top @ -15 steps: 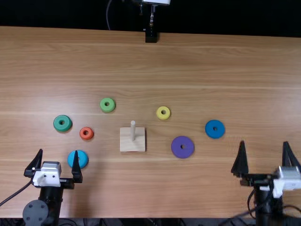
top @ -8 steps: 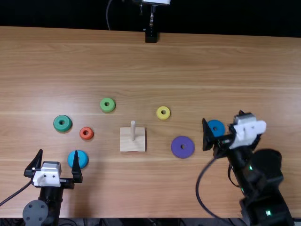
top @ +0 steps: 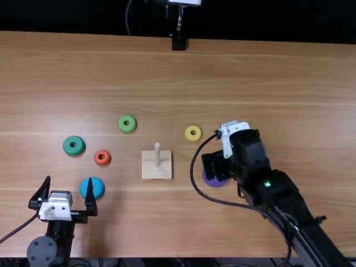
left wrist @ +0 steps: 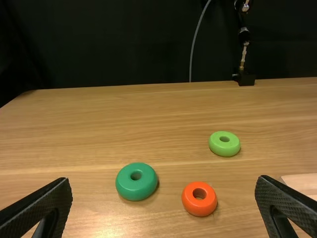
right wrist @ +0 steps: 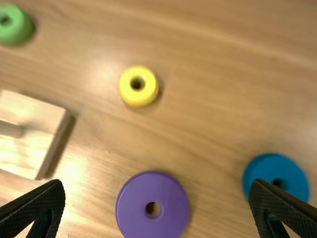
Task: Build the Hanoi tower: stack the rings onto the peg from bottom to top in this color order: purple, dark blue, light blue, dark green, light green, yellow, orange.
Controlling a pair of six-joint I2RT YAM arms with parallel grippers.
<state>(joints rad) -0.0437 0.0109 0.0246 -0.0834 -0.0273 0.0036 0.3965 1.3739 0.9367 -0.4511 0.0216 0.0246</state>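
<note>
the right gripper (top: 216,164) has its two fingers spread apart with nothing between them, and it now hangs by the purple ring (right wrist: 153,191), which lies flat on the table (top: 183,78) to the right of the peg (top: 157,156). the right arm has swung in from the table's near right side, past the spot where the dark blue ring (right wrist: 270,171) lies, and its gripper has ended up at the purple one. that looks like the proper opening, since purple must go on first and dark blue can wait its turn

farther out, the yellow ring (right wrist: 138,100) sits beyond the purple, and the square base (top: 149,171) stands with its peg bare, so no ring is stacked. none of the rings has shifted over these frames; only that arm has moved. on the other side lie the light green ring (left wrist: 224,150), the orange ring (left wrist: 199,208) and the dark green ring (left wrist: 136,190). the left gripper (top: 69,178) is where it was, fingers wide and empty, the light blue ring (top: 98,182) beside one of them. next, the right fingers probably need to line up across the purple ring before lowering; an off-centre grip could make it slide or tilt
</note>
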